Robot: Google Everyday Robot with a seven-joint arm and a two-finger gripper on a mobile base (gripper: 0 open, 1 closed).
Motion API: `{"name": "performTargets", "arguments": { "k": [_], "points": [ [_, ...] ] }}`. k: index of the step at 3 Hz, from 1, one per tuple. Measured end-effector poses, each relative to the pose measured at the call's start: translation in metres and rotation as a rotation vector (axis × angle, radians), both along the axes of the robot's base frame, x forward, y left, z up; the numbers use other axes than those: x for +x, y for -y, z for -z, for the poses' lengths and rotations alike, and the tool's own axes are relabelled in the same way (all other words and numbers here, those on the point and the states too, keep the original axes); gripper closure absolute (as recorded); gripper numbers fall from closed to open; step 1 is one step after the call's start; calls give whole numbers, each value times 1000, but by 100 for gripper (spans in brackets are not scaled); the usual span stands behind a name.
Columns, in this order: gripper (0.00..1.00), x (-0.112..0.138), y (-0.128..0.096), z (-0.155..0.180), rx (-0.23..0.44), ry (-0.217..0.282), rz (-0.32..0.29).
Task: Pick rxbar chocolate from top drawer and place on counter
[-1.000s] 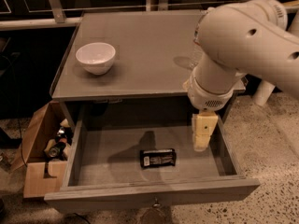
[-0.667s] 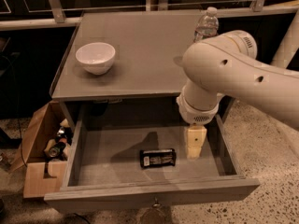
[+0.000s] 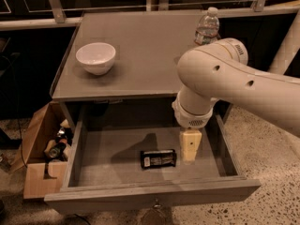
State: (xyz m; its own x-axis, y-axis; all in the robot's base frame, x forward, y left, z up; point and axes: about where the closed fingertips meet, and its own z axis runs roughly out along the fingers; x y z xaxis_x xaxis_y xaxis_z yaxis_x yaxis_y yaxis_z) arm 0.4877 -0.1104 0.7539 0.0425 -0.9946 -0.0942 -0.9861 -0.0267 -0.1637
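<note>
The rxbar chocolate [image 3: 158,158] lies flat on the bottom of the open top drawer [image 3: 117,156], near the middle, its white label patch at the left end. My gripper [image 3: 190,146] hangs down inside the drawer just right of the bar, a small gap away from it, under the big white arm [image 3: 225,86]. The counter [image 3: 140,46] is the grey cabinet top above the drawer.
A white bowl [image 3: 96,57] sits on the counter's left side. A clear water bottle [image 3: 207,27] stands at the counter's back right, partly behind the arm. A cardboard box [image 3: 40,153] with bottles stands on the floor left of the drawer.
The arm has swung left and lower, uncovering the water bottle. The gripper has moved left and down inside the drawer, closer to the bar. The bar has not moved.
</note>
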Motion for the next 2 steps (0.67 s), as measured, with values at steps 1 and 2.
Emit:
{"name": "performTargets", "arguments": {
  "k": [1,2],
  "points": [
    [0,8,-10,23,10,-19,-13],
    [0,5,-21,58,20,-59,-10]
  ]
}}
